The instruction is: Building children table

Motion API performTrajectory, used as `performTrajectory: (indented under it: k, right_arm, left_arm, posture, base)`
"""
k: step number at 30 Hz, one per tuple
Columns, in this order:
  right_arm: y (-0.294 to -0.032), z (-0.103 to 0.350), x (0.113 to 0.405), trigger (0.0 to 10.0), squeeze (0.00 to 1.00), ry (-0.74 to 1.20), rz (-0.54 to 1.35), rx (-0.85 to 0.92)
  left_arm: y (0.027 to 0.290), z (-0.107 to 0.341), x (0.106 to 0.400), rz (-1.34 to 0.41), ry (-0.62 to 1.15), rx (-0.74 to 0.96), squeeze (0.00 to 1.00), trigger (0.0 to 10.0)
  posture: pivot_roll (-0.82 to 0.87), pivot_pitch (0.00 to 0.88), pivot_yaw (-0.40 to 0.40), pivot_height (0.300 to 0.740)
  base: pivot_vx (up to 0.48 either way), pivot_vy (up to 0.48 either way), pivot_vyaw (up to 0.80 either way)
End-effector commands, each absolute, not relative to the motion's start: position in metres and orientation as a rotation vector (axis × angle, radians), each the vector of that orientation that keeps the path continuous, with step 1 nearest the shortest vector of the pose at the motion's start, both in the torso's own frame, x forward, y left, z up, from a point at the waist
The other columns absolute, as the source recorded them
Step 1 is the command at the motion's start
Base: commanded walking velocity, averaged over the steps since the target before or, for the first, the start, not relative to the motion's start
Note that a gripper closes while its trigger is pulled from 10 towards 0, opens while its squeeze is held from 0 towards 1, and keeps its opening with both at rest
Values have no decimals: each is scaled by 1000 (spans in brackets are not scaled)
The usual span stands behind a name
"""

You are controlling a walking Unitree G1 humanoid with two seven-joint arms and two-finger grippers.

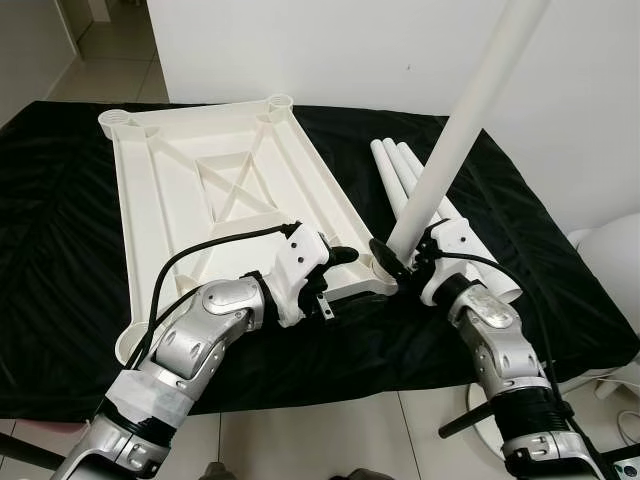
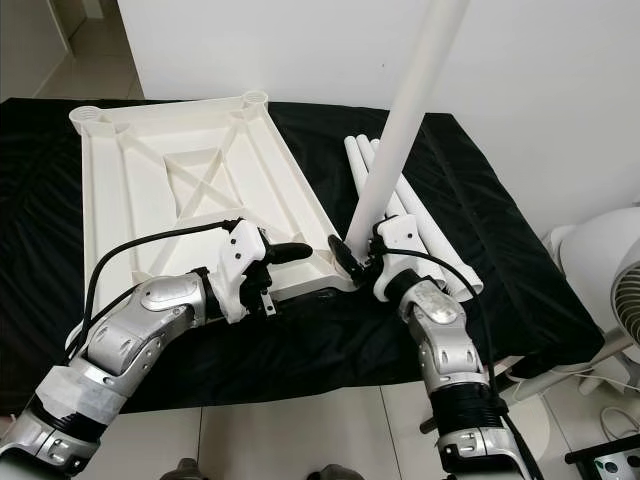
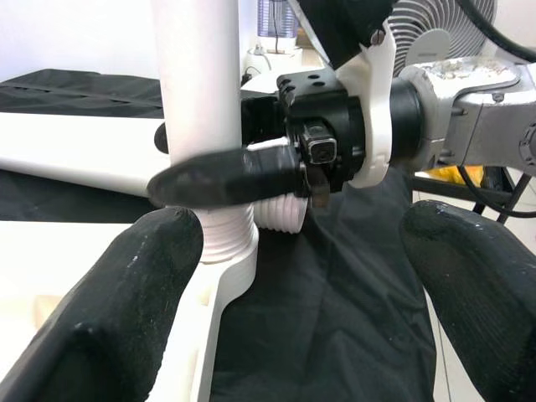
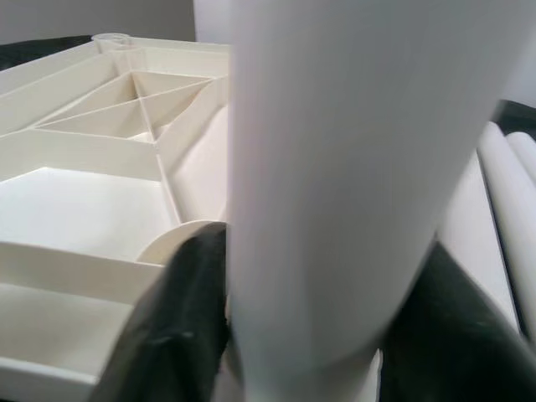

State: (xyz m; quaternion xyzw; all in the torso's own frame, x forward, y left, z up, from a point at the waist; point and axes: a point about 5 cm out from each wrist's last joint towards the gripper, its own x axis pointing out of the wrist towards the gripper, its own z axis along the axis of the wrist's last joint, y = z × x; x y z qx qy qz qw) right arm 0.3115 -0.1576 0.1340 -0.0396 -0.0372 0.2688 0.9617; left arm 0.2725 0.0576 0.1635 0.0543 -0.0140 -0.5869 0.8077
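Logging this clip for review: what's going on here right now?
The robot is assembling a small white plastic table. The tabletop lies upside down on a black cloth. The right end effector is shut on a white leg tube, its threaded end at the near corner socket. The left end effector, open, sits beside that corner. Three more leg tubes lie nearby.

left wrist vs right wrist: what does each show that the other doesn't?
Left wrist alone: the threaded end of the held leg seated at the corner socket, the right tool clamping the leg, and a fan behind. Right wrist alone: the ribbed underside of the tabletop. Both: the white leg, the right tool's black fingers around it, and the black cloth.
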Motion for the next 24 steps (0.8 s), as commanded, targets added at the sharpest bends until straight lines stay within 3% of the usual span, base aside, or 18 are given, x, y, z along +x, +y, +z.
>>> performTrajectory:
  k: [1, 6, 7, 10, 11, 24]
  right_arm:
    - [-160, 131, 313, 0, 0, -57, 557, -85]
    - [-164, 128, 314, 0, 0, -32, 551, -91]
    - [-165, 127, 315, 7490, 0, -24, 530, -88]
    - [-165, 127, 316, 7490, 0, -18, 517, -85]
    - [-163, 126, 316, 10000, 0, -11, 497, -71]
    - [-148, 123, 319, 10000, 0, -14, 352, 31]
  left_arm:
    - [51, 165, 268, -1358, -36, 133, 0, 10000]
    - [50, 165, 268, -1361, -38, 133, 0, 10000]
    - [50, 166, 268, -1362, -39, 132, 0, 10000]
    - [50, 166, 268, -1363, -40, 132, 0, 10000]
    - [49, 166, 269, -1363, -42, 133, 0, 10000]
    - [48, 166, 268, -1369, -43, 130, 0, 10000]
  posture:
    - [53, 0, -82, 740]
    - [52, 0, -83, 740]
    - [52, 0, -83, 740]
    - [52, 0, -83, 740]
    - [48, 0, -83, 740]
    - [48, 0, -85, 740]
  base:
    - [0, 0, 0]
    - [0, 0, 0]
    - [0, 0, 0]
    - [0, 0, 0]
    - [0, 0, 0]
    - [0, 0, 0]
